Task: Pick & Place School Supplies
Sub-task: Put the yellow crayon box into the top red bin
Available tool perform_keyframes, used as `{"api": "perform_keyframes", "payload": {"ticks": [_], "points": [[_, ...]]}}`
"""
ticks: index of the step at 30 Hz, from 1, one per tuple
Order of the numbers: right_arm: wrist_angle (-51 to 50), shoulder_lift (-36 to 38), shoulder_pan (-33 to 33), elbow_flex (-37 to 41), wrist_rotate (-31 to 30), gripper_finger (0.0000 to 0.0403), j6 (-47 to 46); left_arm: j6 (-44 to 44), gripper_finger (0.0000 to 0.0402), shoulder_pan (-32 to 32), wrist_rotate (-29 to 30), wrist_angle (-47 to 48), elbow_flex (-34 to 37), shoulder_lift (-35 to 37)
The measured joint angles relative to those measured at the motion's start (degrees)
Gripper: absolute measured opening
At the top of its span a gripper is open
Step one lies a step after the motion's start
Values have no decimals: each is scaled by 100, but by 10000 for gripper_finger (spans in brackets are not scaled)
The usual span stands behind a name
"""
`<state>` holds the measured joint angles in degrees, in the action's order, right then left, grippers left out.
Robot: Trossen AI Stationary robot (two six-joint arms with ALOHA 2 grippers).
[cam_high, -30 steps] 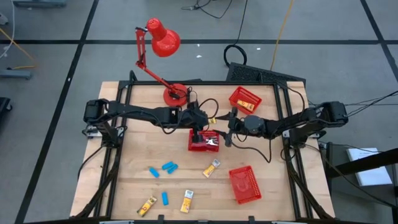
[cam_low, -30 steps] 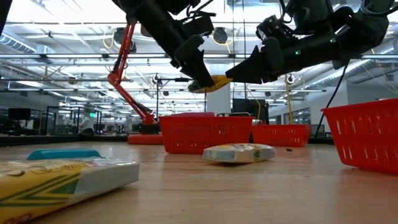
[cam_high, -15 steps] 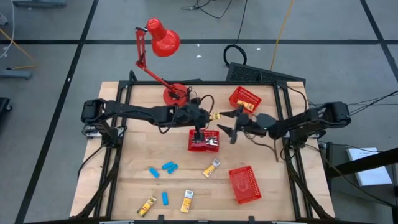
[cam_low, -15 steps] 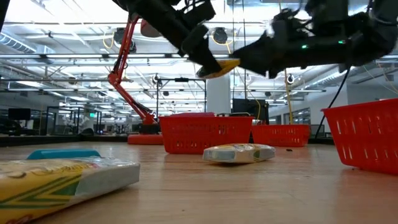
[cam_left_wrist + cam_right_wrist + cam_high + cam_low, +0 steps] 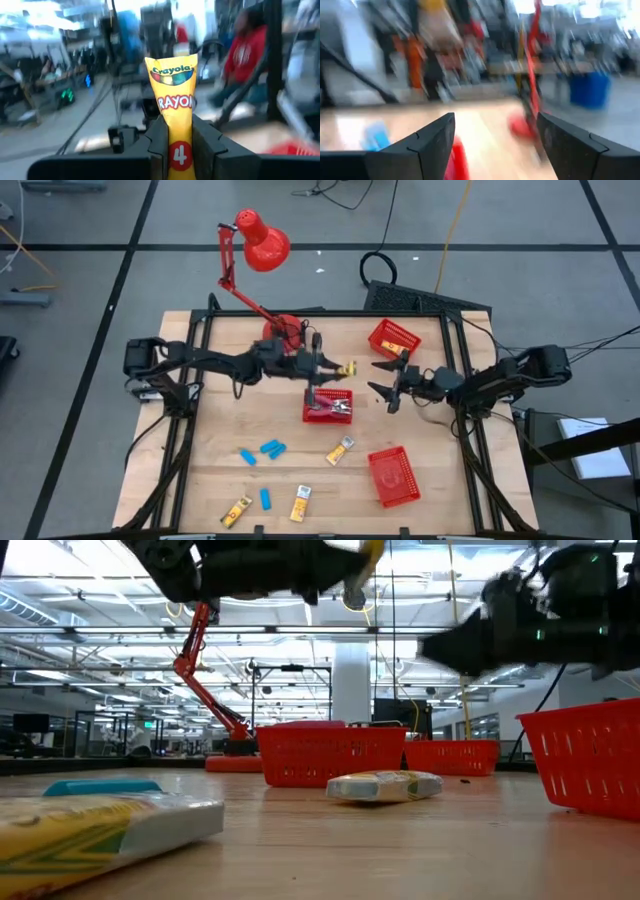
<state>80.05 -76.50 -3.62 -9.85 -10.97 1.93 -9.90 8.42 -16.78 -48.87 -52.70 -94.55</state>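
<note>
left gripper (image 5: 179, 137) jaws grasping crayon packet (image 5: 174, 100), now pulling back toward 10 o'clock | right gripper (image 5: 390, 387) jaws released, retreating toward 3 o'clock | handover abandoned, packet not yet binned

Glossy crayon packet (image 5: 173, 107); matt wood table (image 5: 225, 425).

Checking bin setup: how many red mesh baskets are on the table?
3: one at the centre, one toward the far right, one near right.
</note>
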Motion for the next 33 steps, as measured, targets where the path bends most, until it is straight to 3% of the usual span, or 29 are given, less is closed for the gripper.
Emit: {"api": "perform_keyframes", "payload": {"ticks": [10, 16, 24, 33], "points": [[66, 3, -358, -328, 713, 274, -175, 161, 48, 236, -312, -708, 106, -451], [-83, -385, -607, -984, 1340, 274, -292, 255, 48, 236, -329, -955, 55, -715], [-228, -992, -730, -1681, 1906, 274, -299, 251, 48, 271, -378, -860, 52, -742], [-319, -875, -776, -1960, 2171, 274, -247, 210, 48, 314, -379, -619, 54, -747]]}}
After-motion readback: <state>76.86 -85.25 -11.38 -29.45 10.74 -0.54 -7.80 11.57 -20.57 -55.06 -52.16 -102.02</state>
